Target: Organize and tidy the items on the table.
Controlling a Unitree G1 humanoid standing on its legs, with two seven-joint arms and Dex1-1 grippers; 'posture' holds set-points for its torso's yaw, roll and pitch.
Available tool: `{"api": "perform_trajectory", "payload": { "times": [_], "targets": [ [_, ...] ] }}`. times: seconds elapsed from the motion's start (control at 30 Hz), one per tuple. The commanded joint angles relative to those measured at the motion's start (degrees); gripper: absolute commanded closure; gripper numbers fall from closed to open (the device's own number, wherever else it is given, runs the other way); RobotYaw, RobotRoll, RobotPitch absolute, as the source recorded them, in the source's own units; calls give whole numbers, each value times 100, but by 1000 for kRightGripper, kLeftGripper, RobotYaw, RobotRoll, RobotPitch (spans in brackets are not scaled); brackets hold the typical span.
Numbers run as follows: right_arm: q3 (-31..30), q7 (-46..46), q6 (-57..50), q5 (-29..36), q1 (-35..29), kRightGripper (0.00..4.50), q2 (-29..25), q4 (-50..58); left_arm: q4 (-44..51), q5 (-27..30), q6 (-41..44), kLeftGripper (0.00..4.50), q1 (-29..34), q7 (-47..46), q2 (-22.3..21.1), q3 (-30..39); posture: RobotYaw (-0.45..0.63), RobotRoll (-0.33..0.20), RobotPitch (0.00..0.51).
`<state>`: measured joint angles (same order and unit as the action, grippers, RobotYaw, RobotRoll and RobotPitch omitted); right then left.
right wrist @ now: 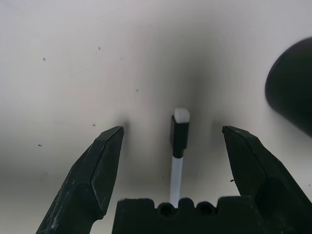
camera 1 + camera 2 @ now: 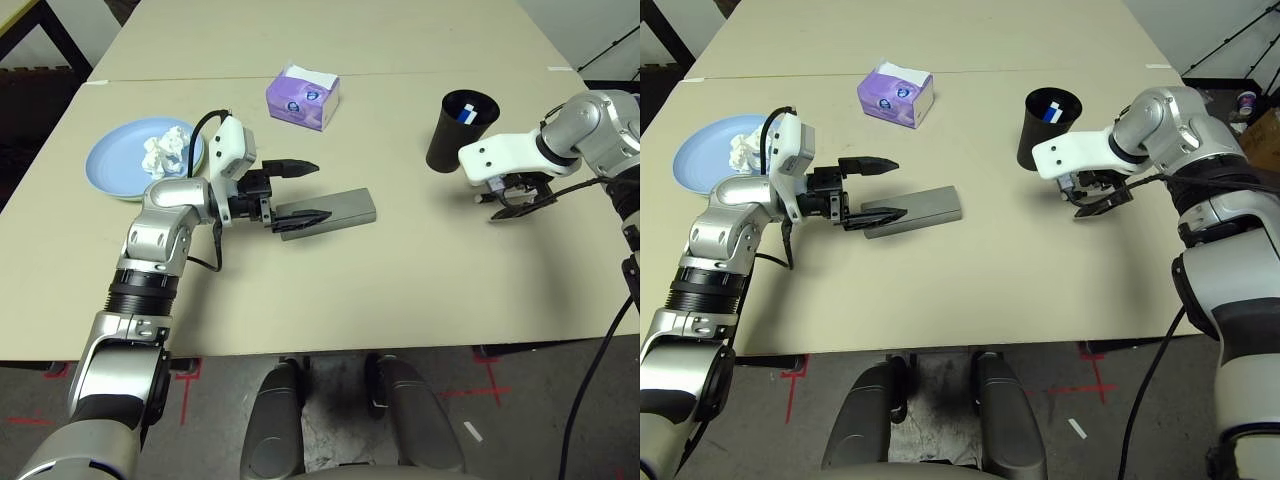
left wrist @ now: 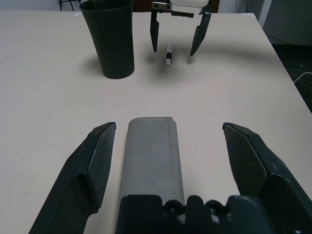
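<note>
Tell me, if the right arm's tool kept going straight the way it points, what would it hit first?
Most likely the thin white pen with a black band, lying on the beige table between the open right tool's two fingers.

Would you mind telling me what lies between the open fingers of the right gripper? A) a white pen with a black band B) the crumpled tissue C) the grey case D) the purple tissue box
A: the right wrist view shows the white pen lying on the table between the open fingers of the right gripper.
</note>
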<state>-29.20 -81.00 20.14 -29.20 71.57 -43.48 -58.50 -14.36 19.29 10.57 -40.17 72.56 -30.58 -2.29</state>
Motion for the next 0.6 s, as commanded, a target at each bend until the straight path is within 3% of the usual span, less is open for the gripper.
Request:
{"api": "perform_trajectory", "payload": {
  "times": [0.03, 0.6],
  "targets": [
    [-51, 49, -22, -118, 59, 27, 37, -148, 146, 57, 38, 0, 76, 1, -62, 7, -17, 0, 208],
    [-187, 196, -42, -608, 85, 27, 177, -283, 205, 46, 65, 0, 93, -6, -88, 4, -11, 0, 214]
  ]
}}
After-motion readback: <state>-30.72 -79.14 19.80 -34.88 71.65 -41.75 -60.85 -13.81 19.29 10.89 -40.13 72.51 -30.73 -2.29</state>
